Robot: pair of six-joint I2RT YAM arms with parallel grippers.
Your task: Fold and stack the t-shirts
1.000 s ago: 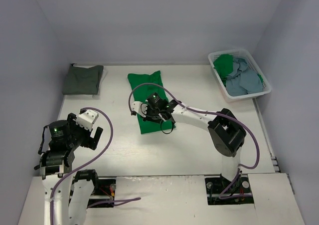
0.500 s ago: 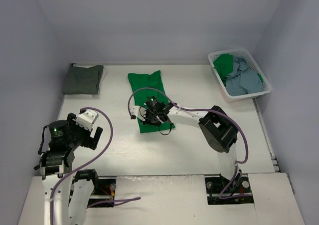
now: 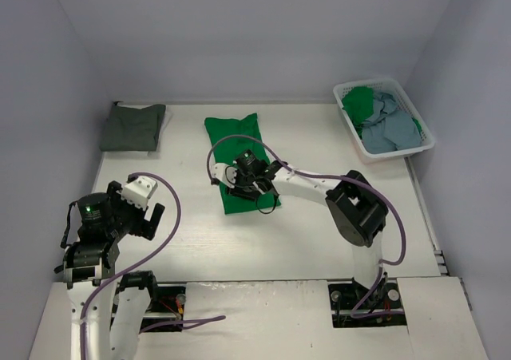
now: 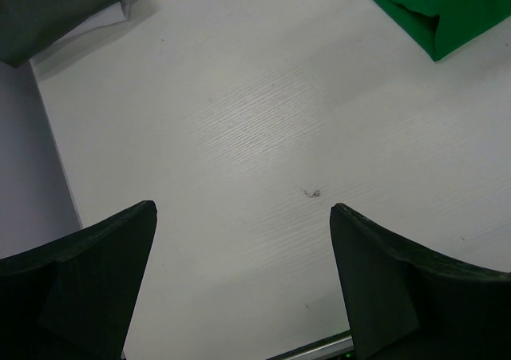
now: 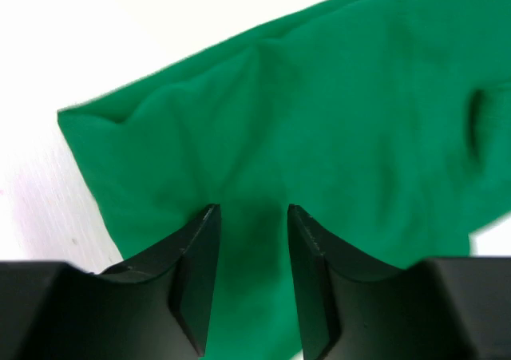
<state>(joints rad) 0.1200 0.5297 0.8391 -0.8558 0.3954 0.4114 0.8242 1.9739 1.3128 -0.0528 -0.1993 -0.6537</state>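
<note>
A bright green t-shirt lies folded into a long strip at the table's middle. My right gripper is low over its near end, open. In the right wrist view the jaws stand apart with the green cloth flat beneath them and nothing pinched. A folded dark grey-olive t-shirt rests at the back left, with a white edge showing under it. My left gripper hovers open over bare table at the near left. The green shirt's corner shows at the top right of the left wrist view.
A white plastic basket stands at the back right, holding a crumpled green shirt and a light blue one. Grey walls close in the table on three sides. Purple cables loop off both arms.
My right gripper, shut on the green shirt's near end a moment ago, has opened and let the cloth lie. The left arm has not moved.
</note>
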